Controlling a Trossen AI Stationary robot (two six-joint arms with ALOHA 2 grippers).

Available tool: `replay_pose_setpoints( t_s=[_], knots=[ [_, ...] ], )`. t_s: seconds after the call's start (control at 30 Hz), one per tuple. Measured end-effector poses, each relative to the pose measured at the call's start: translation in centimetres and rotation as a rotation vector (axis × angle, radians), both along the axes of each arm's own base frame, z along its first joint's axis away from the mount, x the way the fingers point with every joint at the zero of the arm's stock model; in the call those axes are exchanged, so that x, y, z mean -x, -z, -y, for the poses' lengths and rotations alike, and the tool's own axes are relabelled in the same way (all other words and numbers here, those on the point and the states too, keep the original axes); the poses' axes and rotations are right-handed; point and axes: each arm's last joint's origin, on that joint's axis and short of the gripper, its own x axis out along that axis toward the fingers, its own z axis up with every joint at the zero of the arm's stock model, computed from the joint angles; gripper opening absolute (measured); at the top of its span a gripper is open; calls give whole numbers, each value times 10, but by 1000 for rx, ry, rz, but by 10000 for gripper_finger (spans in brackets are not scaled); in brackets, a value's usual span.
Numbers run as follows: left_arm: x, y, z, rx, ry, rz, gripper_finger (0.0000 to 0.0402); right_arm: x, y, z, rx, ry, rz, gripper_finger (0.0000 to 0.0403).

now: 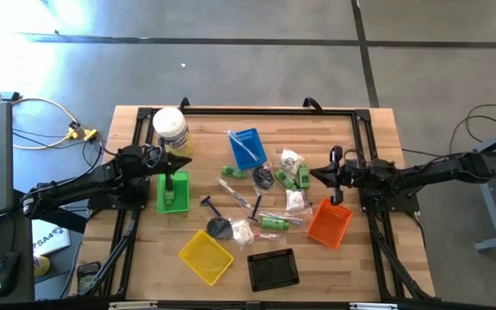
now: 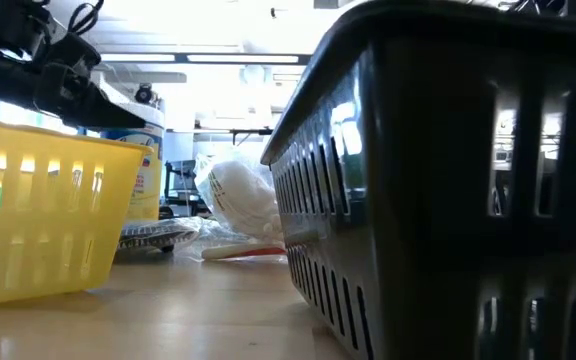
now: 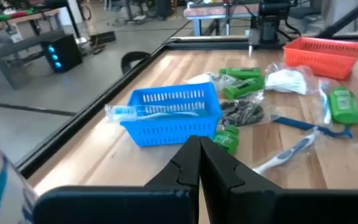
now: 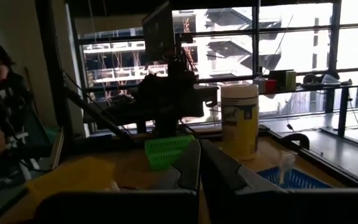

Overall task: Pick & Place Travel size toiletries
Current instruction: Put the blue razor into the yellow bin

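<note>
Left gripper [image 1: 182, 161] closed, empty, above green tray [image 1: 172, 193]; right gripper [image 1: 315, 174] closed, empty, beside orange tray [image 1: 330, 223].

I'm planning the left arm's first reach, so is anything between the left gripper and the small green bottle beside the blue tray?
Nothing visible blocks it. The left gripper, shut, points straight at the small green bottle; only bare table lies between. The blue tray sits just beside the bottle, close to the path.

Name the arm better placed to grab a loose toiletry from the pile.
Right, probably. The right gripper, shut and empty, hangs beside the green bottles; the left gripper, also shut, sits over the green tray, farther away.
</note>
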Motion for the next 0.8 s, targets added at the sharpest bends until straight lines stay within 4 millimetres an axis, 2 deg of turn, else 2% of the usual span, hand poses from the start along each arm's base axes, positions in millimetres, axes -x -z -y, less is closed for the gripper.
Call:
replay_pose_setpoints(
  t_s=[0.2, 0.33, 0.47, 0.6, 0.8],
  knots=[
    [0, -3, 0, -43, 6, 16, 0, -1, -1, -1, -18, -50, 10, 3],
    [0, 1, 0, -67, 12, -28, 0, -2, -1, -5, 40, -158, 3, 3],
    [0, 1, 0, -81, 15, -41, 0, -8, -11, -2, 14, -41, 8, 3],
    [0, 1, 0, -89, 16, -43, 0, -25, -24, 0, 47, 31, -82, 3],
    [0, 0, 0, -101, 17, -38, 0, -63, -43, -1, 74, 49, -279, 3]
  ],
)
